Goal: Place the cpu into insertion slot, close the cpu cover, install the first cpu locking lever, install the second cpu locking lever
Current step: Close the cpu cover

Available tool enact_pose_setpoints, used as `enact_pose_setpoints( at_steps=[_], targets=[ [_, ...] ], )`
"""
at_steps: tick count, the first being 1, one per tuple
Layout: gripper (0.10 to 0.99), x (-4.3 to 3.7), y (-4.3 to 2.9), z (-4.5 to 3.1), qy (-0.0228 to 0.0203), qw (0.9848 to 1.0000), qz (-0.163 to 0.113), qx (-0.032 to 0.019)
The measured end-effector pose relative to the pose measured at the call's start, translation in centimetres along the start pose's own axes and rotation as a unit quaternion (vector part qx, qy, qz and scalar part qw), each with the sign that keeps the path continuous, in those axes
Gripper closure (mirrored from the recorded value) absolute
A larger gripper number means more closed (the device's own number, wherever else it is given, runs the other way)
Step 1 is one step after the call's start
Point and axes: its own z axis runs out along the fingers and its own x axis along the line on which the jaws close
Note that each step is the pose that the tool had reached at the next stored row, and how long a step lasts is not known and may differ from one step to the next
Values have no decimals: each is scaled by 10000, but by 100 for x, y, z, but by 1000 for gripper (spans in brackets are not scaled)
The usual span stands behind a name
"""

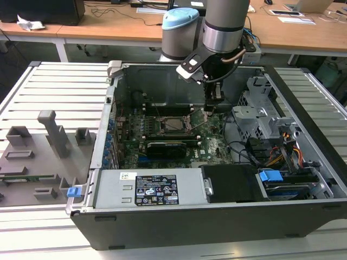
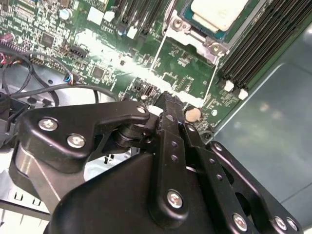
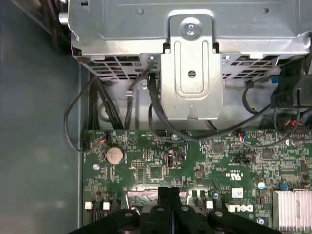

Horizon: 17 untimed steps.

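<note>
The cpu (image 2: pixel 219 12) lies pale and flat in the insertion slot (image 1: pixel 173 123) on the green board. The silvery cpu cover (image 2: pixel 183 27) is open beside it. Its two thin side rails (image 2: pixel 214 73) run from the socket's corners toward my gripper (image 2: pixel 168 100). In the exterior view the gripper (image 1: pixel 214 100) hangs inside the case, just to the right of the socket, at the raised edge of the slanted cover (image 1: pixel 199 120). Its black fingers are pressed together with nothing visibly between them. In the first wrist view the fingertips (image 3: pixel 169 194) sit low over the board. Whether they touch the cover's edge I cannot tell.
A metal drive cage (image 3: pixel 190 73) with black cables stands to the right of the gripper. Black memory slots (image 2: pixel 263 39) flank the socket. A long black expansion card (image 1: pixel 165 146) and the power supply (image 1: pixel 152 187) lie nearer the case front. A grey fixture tray (image 1: pixel 38 146) sits outside.
</note>
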Motion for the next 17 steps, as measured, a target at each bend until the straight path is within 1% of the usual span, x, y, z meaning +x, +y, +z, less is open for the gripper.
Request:
enact_pose_setpoints(
  at_steps=[3,4,7,12,15,17],
  targets=[
    [980,1,85,4,0,10000,0,0],
    [980,2,96,5,1,10000,0,0],
    [980,1,108,12,0,10000,0,2],
    [980,14,122,85,-4,10000,-21,5],
    [980,13,122,103,-4,10000,-21,6],
    [980,13,125,136,-7,10000,-23,6]
  ],
)
